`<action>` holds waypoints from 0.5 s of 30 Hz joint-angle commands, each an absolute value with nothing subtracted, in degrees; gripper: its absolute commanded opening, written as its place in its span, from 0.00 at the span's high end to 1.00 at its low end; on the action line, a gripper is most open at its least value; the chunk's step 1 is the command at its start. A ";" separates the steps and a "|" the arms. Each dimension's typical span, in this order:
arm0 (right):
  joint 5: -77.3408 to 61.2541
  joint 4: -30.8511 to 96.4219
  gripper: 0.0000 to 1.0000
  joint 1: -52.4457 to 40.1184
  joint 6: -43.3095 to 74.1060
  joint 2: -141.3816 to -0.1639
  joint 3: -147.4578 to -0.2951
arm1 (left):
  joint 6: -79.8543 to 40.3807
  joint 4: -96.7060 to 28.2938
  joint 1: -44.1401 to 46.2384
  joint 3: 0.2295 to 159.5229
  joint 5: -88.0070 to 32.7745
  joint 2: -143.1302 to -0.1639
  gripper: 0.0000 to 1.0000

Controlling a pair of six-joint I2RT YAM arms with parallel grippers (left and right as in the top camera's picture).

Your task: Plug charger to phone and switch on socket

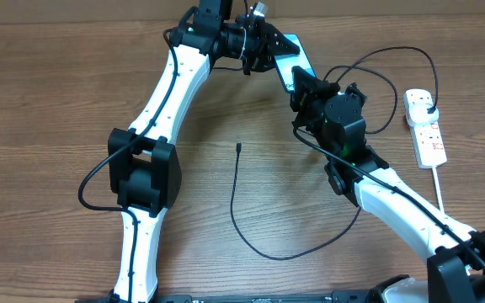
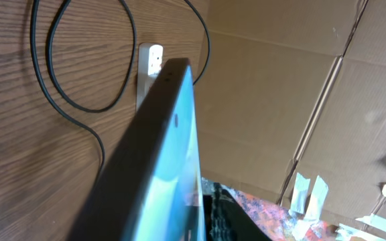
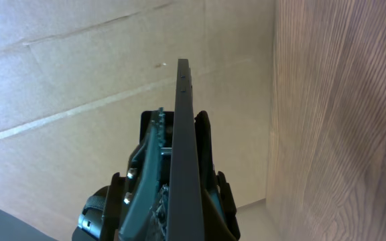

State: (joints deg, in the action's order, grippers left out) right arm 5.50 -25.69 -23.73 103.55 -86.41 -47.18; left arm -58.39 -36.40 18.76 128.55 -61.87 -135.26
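Note:
The phone (image 1: 290, 61), with its light-blue screen lit, is held off the table at the back centre, between both grippers. My left gripper (image 1: 263, 46) is closing on its far end and my right gripper (image 1: 306, 86) is shut on its near end. The left wrist view shows the screen and dark edge (image 2: 169, 154) running out from the jaws (image 2: 203, 217). The right wrist view shows the phone edge-on (image 3: 182, 114) between the fingers (image 3: 183, 167). The charger cable's connector tip (image 1: 238, 147) lies free on the wood, and the cable (image 1: 263, 251) loops right to a plug in the socket strip (image 1: 428, 135).
The strip's thick white cord (image 1: 439, 189) runs toward the front right. The strip (image 2: 150, 61) and cable loops (image 2: 79, 73) also show in the left wrist view. A cardboard wall (image 2: 280, 100) stands behind the table. The right arm crosses over the cable.

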 commanded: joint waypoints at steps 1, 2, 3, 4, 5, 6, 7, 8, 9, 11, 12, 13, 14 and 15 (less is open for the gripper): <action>5.06 -26.48 0.96 -24.03 103.70 -85.76 -49.71 | -58.28 -36.16 18.06 129.91 -62.65 -134.82 0.81; 5.06 -26.48 0.96 -24.05 103.70 -85.76 -49.71 | -58.28 -36.16 17.89 129.91 -62.87 -134.82 0.84; 5.06 -26.48 0.96 -24.03 103.70 -85.76 -49.71 | -58.28 -36.16 17.76 129.91 -63.13 -134.82 0.87; 5.06 -26.48 0.96 -24.05 103.70 -85.76 -49.71 | -58.28 -36.16 17.74 129.91 -63.46 -134.82 0.89; 5.06 -26.48 0.96 -24.03 103.70 -85.76 -49.71 | -58.28 -36.16 17.67 129.91 -64.05 -134.82 0.90; 5.06 -26.50 0.96 -24.05 103.70 -85.76 -49.71 | -58.28 -36.16 17.65 129.91 -64.18 -134.82 0.92; 5.06 -26.50 0.96 -24.05 103.70 -85.76 -49.71 | -58.26 -36.16 17.65 129.91 -64.40 -134.82 0.94; 5.06 -26.50 0.96 -24.03 103.70 -85.76 -49.71 | -58.26 -36.16 17.65 129.91 -64.55 -134.82 0.95; 5.06 -26.50 0.96 -24.05 103.70 -85.76 -49.71 | -58.26 -36.16 17.65 129.91 -64.62 -134.82 0.96; 5.06 -26.50 0.96 -24.05 103.72 -85.76 -49.71 | -58.26 -36.16 17.65 129.91 -64.64 -134.82 0.96; 5.06 -26.50 0.96 -24.05 103.72 -85.76 -49.71 | -58.26 -36.16 17.65 129.91 -64.64 -134.82 0.96; 5.06 -26.50 0.96 -24.05 103.72 -85.76 -49.71 | -58.26 -36.16 17.65 129.91 -64.64 -134.82 0.96; 5.06 -26.52 0.95 -24.05 103.72 -85.76 -49.71 | -58.26 -36.16 17.65 129.91 -64.64 -134.82 0.96; 5.06 -26.52 0.95 -24.05 103.72 -85.76 -49.71 | -58.26 -36.16 17.65 129.91 -64.64 -134.82 0.96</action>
